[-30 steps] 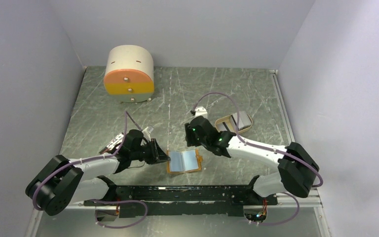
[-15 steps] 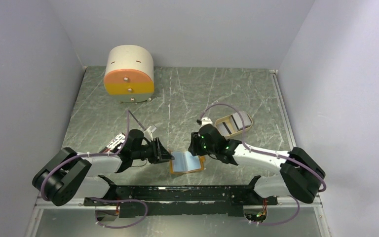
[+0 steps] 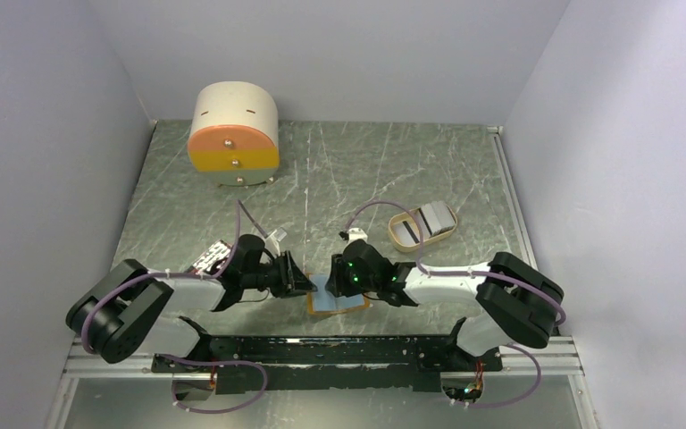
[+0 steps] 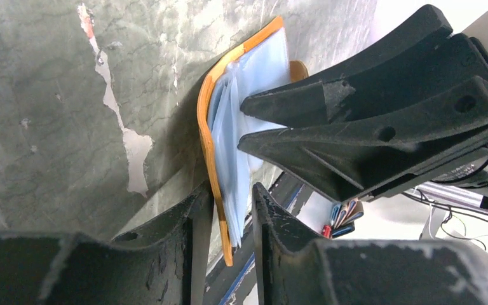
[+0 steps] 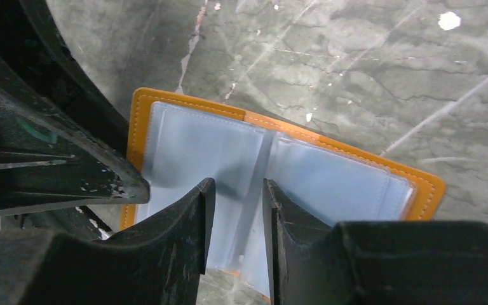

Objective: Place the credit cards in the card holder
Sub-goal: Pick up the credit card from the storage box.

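— Left gripper first: its jaws stand a little apart, astride the near orange edge of the card holder, low in the middle of the overhead frame. A second ago it sat tighter at that edge. Now a sliver of gap shows beside the leaf, so I'd call it let go.

— And the right gripper?

— It has come down from just behind the holder, near the middle of the frame, onto the holder. Its jaws are narrowly parted over the centre fold, with the tips down among the pale blue sleeves. Nothing is carried between them.

— So no card came with it?

— None that I can see. The holder lies open on the table, hardly moved. Further back, right of centre, the credit cards sit in the oval tray as before. Far off at the upper left, the drawer box hasn't moved.

— What does that mean for the task?

— My guess is that both arms are readying a pocket, not loading one. The cards in the tray have yet to go in. Whether the sleeves already hold any, I can't tell.
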Motion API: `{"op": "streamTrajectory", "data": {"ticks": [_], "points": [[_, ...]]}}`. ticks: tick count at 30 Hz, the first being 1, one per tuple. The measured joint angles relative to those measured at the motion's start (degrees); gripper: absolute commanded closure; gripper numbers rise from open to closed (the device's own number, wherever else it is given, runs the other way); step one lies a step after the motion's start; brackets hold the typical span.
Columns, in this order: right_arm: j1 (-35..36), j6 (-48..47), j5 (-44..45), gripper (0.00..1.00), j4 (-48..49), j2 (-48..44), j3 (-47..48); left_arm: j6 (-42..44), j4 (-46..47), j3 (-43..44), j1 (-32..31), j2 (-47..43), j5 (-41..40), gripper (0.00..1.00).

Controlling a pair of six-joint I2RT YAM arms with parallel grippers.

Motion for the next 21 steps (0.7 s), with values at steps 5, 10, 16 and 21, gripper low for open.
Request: {"op": "streamTrajectory", "data": {"ticks": [5, 10, 16, 21], "points": [[1.1, 1.1, 0.3, 0.63, 1.8, 0.7, 0.0, 0.2, -1.4, 1.4, -0.8, 0.9, -1.2, 0.79], [1.3, 1.3, 0.7, 0.6, 1.9, 0.7, 0.0, 0.9, -4.2, 1.8, -1.2, -0.3, -3.2, 0.91], [1.3, -1.3, 3.5, 0.42, -4.5, 0.0, 4.3, 1.8, -7.5, 2.5, -1.5, -3.8, -5.2, 0.91], [-1.8, -7.6, 8.9, 0.4, -13.0, -3.1, 12.6, 2.5, -9.2, 2.5, -1.5, -5.2, -5.7, 0.91]]}}
